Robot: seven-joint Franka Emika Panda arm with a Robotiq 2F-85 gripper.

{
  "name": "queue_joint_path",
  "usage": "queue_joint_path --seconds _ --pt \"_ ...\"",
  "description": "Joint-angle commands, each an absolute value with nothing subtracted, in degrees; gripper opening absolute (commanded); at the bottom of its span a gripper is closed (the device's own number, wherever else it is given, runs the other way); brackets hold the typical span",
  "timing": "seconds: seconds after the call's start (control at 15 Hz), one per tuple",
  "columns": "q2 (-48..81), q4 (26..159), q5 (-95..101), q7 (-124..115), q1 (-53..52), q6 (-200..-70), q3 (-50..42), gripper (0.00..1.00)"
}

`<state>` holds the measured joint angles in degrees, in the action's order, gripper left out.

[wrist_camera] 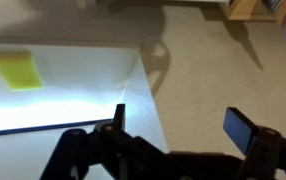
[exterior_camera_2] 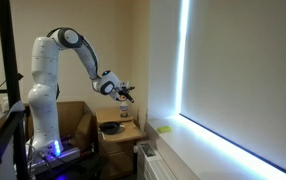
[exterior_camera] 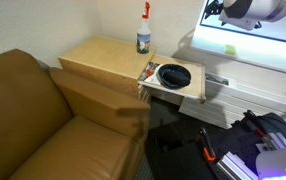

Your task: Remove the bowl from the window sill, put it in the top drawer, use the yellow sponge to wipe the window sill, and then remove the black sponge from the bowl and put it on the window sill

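The gripper (wrist_camera: 180, 122) is hanging wide open above the window sill (wrist_camera: 83, 100), and nothing is sitting between its jaws. In the wrist view only the two dark fingers (wrist_camera: 241, 128) are showing clearly. The rest of the tool is merging into a black mass along the bottom edge.

The yellow sponge (wrist_camera: 18, 70) is lying flat on the white sill, well apart from the gripper and towards the left edge of the wrist view. The glare from the window is washing out part of the sill's surface, so its far edge is hard to follow. In an exterior view the same sponge (exterior_camera_2: 164, 127) is showing only as a small pale-green speck on the ledge.

The bowl (exterior_camera: 183, 82) is sitting in the top drawer (exterior_camera: 195, 92), which is standing pulled out from the wooden cabinet (exterior_camera: 98, 55). The black sponge (exterior_camera: 172, 72) is lying inside the bowl, but it is blending into the dark bowl and its outline is hard to make out. A spray bottle (exterior_camera: 144, 32) is standing upright on the cabinet top, behind the drawer. A brown couch (exterior_camera: 33, 110) is filling the left of that view, cut off by the frame.

The arm (exterior_camera_2: 78, 50) is reaching out from its base towards the window, with its lower part partly hidden behind dark equipment.
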<state>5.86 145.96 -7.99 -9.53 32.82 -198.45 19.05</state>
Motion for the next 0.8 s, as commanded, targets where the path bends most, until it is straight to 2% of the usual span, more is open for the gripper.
queue_joint_path --seconds 0.0,0.2,0.4,0.53,0.6,0.73 --pt "11.96 133.23 -14.98 -2.12 32.13 -198.38 11.78 1.0" --pt "16.71 123.02 -23.92 3.37 27.0 -197.94 1.07 1.0" --pt "26.56 111.86 -34.94 9.44 17.6 -198.18 -13.6 1.0" --pt "33.35 109.88 -43.88 10.91 9.4 -198.42 -23.22 1.0" --pt "25.44 114.89 -37.73 9.37 15.97 -197.65 -16.39 1.0" --pt "31.36 112.28 -41.6 9.74 11.04 -198.0 -21.73 1.0"
